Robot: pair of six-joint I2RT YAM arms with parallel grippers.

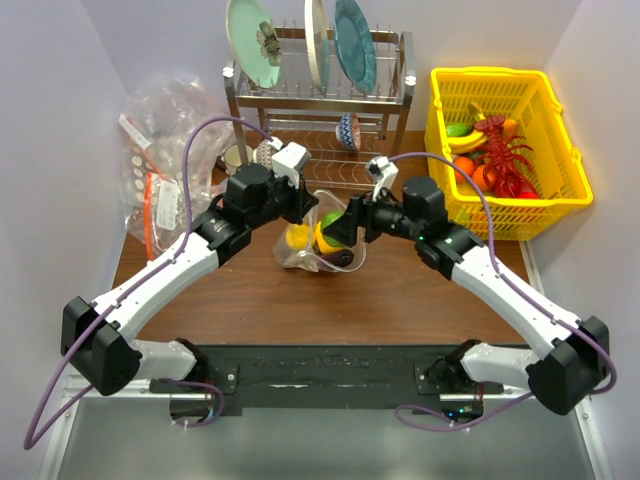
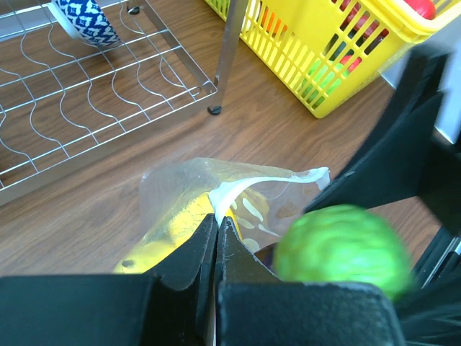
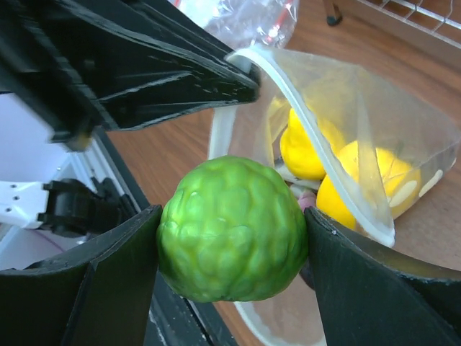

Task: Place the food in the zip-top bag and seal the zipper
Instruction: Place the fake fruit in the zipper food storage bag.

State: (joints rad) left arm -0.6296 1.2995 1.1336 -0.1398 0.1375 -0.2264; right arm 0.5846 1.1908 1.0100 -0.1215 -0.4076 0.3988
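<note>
The zip-top bag [image 3: 389, 122], unsealed, holds yellow food [image 3: 306, 151]; my left gripper [image 2: 216, 225] pinches its rim, my right gripper [image 3: 232, 252] grasps the green fruit [image 2: 338, 249].

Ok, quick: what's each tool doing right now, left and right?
Left tool: closed, pinching the mouth edge of the zip-top bag.
Right tool: closed on the green toy fruit, at the bag's mouth.

One left gripper [image 2: 217, 227], one right gripper [image 3: 232, 249]. One zip-top bag [image 3: 374, 108] holding two yellow fruits [image 3: 306, 148], possibly a third behind the film. One green bumpy fruit [image 3: 230, 216]. One yellow basket [image 1: 490, 72]. One dish rack [image 1: 320, 100] with three plates [image 1: 250, 40].
</note>
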